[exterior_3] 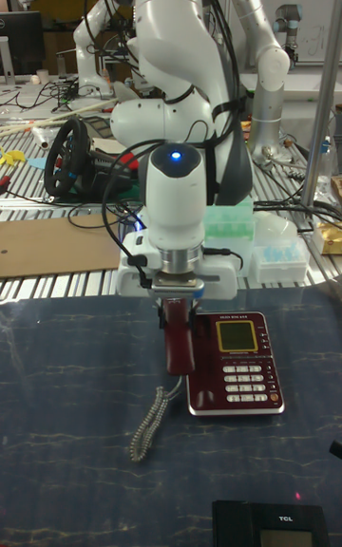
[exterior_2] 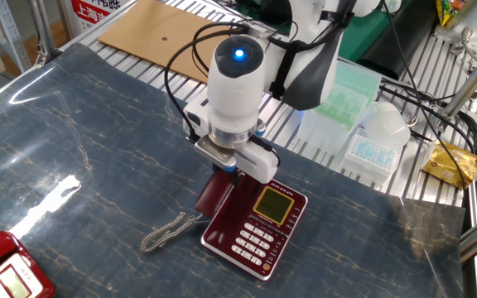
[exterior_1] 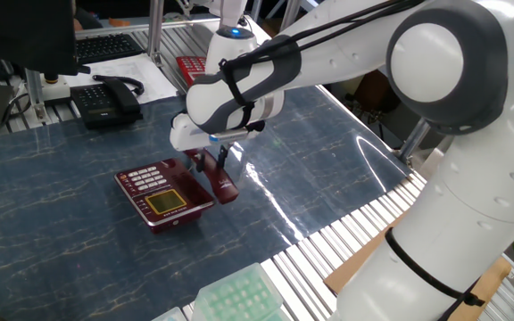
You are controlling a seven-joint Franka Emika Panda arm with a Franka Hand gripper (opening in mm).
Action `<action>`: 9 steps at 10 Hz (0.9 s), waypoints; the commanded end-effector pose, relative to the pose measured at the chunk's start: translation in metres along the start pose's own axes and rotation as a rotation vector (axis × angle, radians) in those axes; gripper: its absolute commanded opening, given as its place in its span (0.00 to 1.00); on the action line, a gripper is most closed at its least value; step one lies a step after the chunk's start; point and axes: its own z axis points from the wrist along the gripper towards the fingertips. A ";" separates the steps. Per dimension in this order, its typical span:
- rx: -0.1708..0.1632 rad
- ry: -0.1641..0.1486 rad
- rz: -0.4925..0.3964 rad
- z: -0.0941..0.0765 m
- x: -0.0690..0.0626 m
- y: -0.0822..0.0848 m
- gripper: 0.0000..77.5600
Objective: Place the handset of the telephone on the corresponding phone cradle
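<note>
Three phones show: one dark red squarish telephone (exterior_2: 257, 222), one black desk phone (exterior_1: 105, 100), one bright red phone (exterior_2: 7, 273). The gripper (exterior_3: 179, 311) clenches the glossy maroon handset (exterior_3: 178, 341) beside the dark red telephone's cradle strip (exterior_3: 196, 357).

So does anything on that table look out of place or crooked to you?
Only the dark red handset: it isn't lying flat in the phone cradle yet. The pincer grips its upper end, and it hangs in the air beside the telephone. Its grey cord trails loose across the table. Nothing looks spilled or broken.

Three telephones: dark red telephone (exterior_2: 255, 223), black phone (exterior_1: 105, 100), bright red phone (exterior_2: 7, 273).
</note>
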 end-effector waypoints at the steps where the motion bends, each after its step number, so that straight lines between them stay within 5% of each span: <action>1: -0.001 0.016 -0.197 -0.001 -0.001 0.000 0.02; 5: 0.034 0.018 -0.131 -0.002 0.004 0.046 0.02; 9: 0.035 0.013 -0.102 0.008 -0.003 0.052 0.02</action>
